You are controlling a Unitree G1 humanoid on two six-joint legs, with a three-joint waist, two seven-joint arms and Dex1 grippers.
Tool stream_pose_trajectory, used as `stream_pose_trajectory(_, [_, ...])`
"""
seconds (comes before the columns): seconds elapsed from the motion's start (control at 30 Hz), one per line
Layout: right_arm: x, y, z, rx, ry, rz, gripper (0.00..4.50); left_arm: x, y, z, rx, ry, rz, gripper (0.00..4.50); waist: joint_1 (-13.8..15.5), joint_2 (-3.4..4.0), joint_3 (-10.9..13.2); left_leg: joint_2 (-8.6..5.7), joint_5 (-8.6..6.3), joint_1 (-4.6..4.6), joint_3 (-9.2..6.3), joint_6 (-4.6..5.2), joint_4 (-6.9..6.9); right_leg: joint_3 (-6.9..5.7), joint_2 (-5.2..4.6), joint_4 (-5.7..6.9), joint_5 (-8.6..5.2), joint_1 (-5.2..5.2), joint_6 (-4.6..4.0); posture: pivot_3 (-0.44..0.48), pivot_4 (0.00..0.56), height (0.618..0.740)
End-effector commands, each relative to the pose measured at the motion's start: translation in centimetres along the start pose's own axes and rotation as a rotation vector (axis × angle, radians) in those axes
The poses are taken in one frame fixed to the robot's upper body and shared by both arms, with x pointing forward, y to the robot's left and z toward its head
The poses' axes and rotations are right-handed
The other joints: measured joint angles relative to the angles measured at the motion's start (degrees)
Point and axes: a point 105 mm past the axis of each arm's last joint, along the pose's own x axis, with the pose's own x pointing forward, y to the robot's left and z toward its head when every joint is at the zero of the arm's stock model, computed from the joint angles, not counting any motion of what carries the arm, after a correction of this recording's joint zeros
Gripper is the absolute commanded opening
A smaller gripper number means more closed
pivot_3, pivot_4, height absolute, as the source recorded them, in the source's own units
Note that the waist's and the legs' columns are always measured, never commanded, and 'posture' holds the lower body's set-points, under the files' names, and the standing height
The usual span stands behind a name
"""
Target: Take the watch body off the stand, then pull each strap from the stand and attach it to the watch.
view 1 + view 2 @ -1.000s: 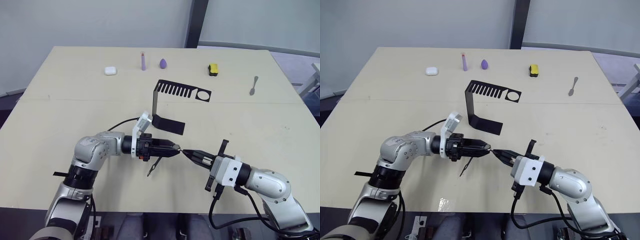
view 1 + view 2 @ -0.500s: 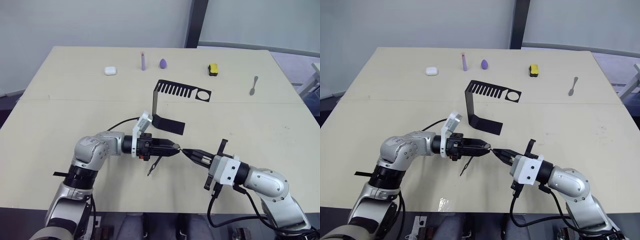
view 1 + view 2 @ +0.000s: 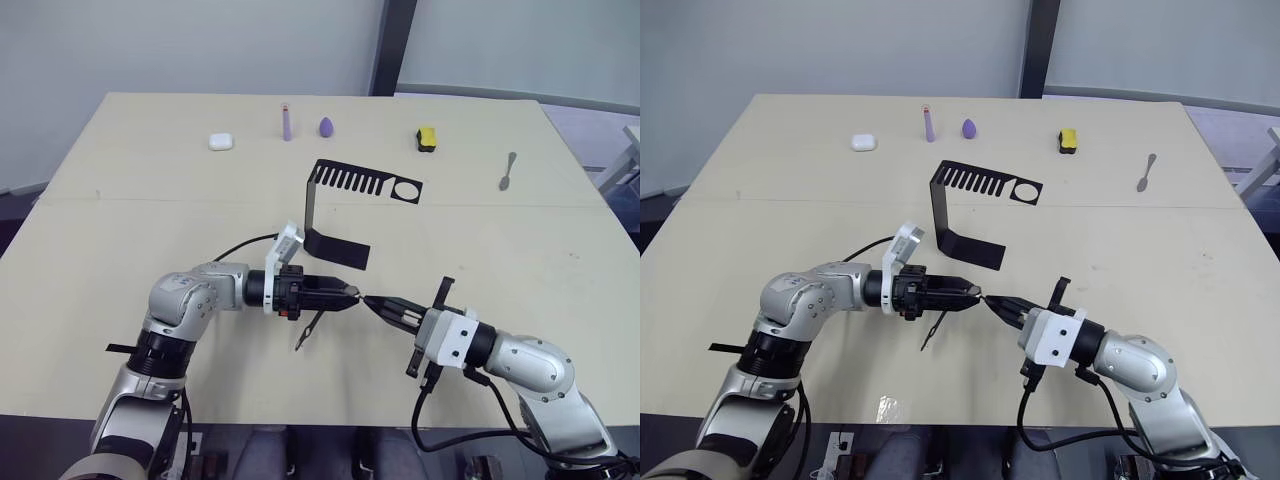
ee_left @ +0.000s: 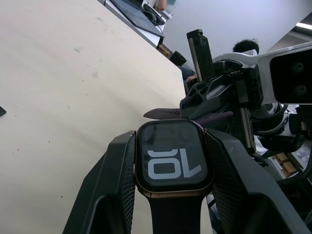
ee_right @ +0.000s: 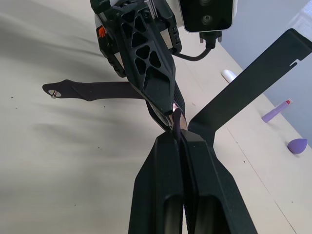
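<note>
The left gripper (image 4: 170,180) clamps the watch body (image 4: 173,158), 1 strap (image 5: 92,90) hanging; the right gripper (image 5: 179,141) pinches the other strap (image 5: 176,119) against it.

Along the far side of the beige table (image 3: 120,230) lie a white rounded earbud case (image 3: 221,141), a slim lilac stick (image 3: 286,123), a purple teardrop-shaped sponge (image 3: 326,126), a small yellow-and-black block (image 3: 426,138) and a grey metal spoon (image 3: 508,171).

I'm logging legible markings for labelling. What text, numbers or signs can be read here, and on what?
"10", seen upside down in the left wrist view: white digits on the watch body's dark screen, held in the left gripper.
Nothing else carries readable text.
</note>
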Motion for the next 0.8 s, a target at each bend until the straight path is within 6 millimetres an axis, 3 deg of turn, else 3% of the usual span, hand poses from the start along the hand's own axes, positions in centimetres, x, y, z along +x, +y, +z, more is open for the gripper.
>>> stream_pose_trajectory(0.03, [0.63, -0.16, 1.37, -0.023, -0.059, -0.014, 0.00, 1.12, -1.55, 0.55, 0.049, 0.007, -0.075, 1.61, 0.0, 0.00, 0.0, 0.00, 0.00, 0.00, 0.00, 0.00, 0.00, 0.00, 0.00, 0.00, 0.00, 0.00, 0.00, 0.000, 0.150, 0.740])
stream_pose_trajectory(0.8, [0.77, -0.71, 1.04, -0.007, -0.033, -0.046, 0.00, 1.75, -1.59, 0.25, 0.038, 0.023, -0.065, 1.61, 0.0, 0.00, 0.0, 0.00, 0.00, 0.00, 0.00, 0.00, 0.00, 0.00, 0.00, 0.22, 0.00, 0.00, 0.00, 0.000, 0.150, 0.740])
